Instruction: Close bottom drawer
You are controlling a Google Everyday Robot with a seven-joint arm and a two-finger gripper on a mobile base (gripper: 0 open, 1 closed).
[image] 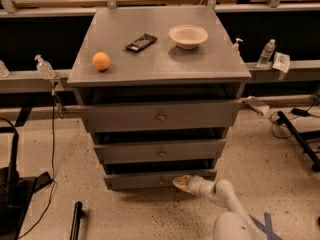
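Observation:
The bottom drawer (135, 180) is the narrowest grey front at the foot of the grey cabinet (159, 59). It stands a little out from the cabinet, with a dark gap above it. My gripper (181, 183) reaches in from the lower right on a white arm, and its tan tip touches the drawer front just right of centre. The drawer's knob is just left of the gripper tip. The middle drawer (161, 151) and the top drawer (161, 117) sit above it, each with a small round knob.
On the cabinet top lie an orange (101, 61), a dark snack bar (141, 42) and a white bowl (188, 36). Bottles (267, 52) stand on the rail behind. A black stand (300, 139) lies on the floor at right; dark gear (15, 194) sits at left.

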